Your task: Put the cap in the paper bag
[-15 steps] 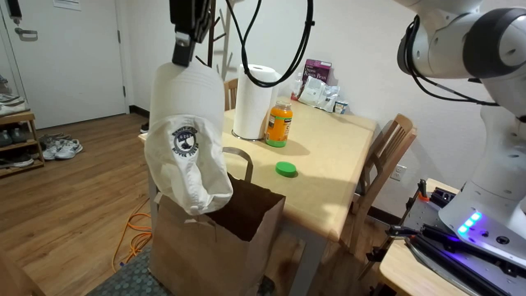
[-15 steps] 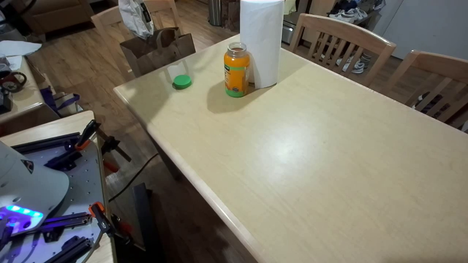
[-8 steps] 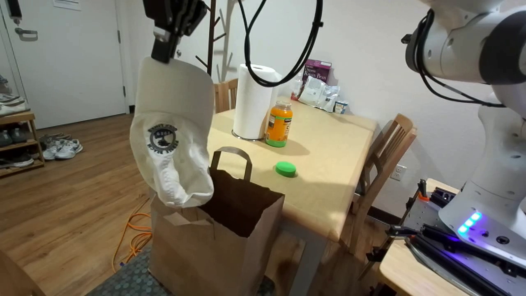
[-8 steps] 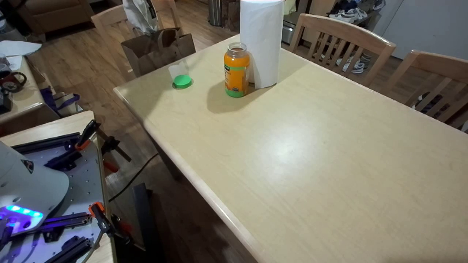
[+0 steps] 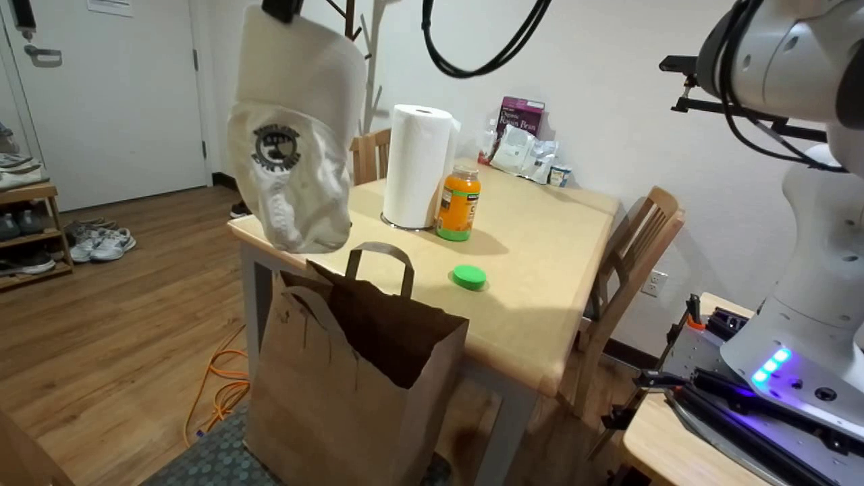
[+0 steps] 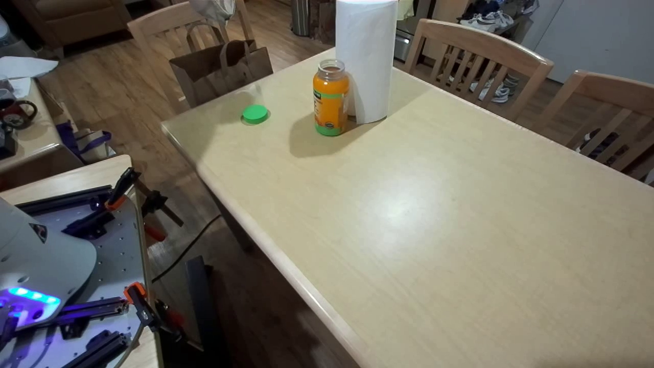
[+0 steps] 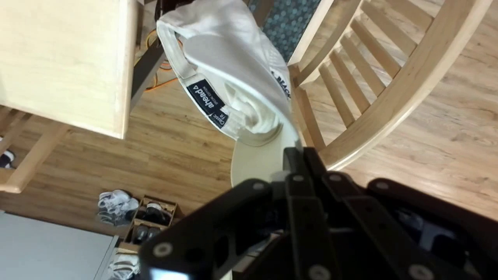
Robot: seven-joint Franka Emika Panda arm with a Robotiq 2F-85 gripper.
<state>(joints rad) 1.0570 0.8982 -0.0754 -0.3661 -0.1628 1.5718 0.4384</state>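
Aloft, cap (image 5: 290, 138) in hand (image 7: 299, 153), bag (image 5: 337, 391) below

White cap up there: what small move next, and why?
Probably ease the cap over the open paper bag: the gripper holds the cap's brim, but in an exterior view the cap hangs higher, left of most of the bag's mouth.
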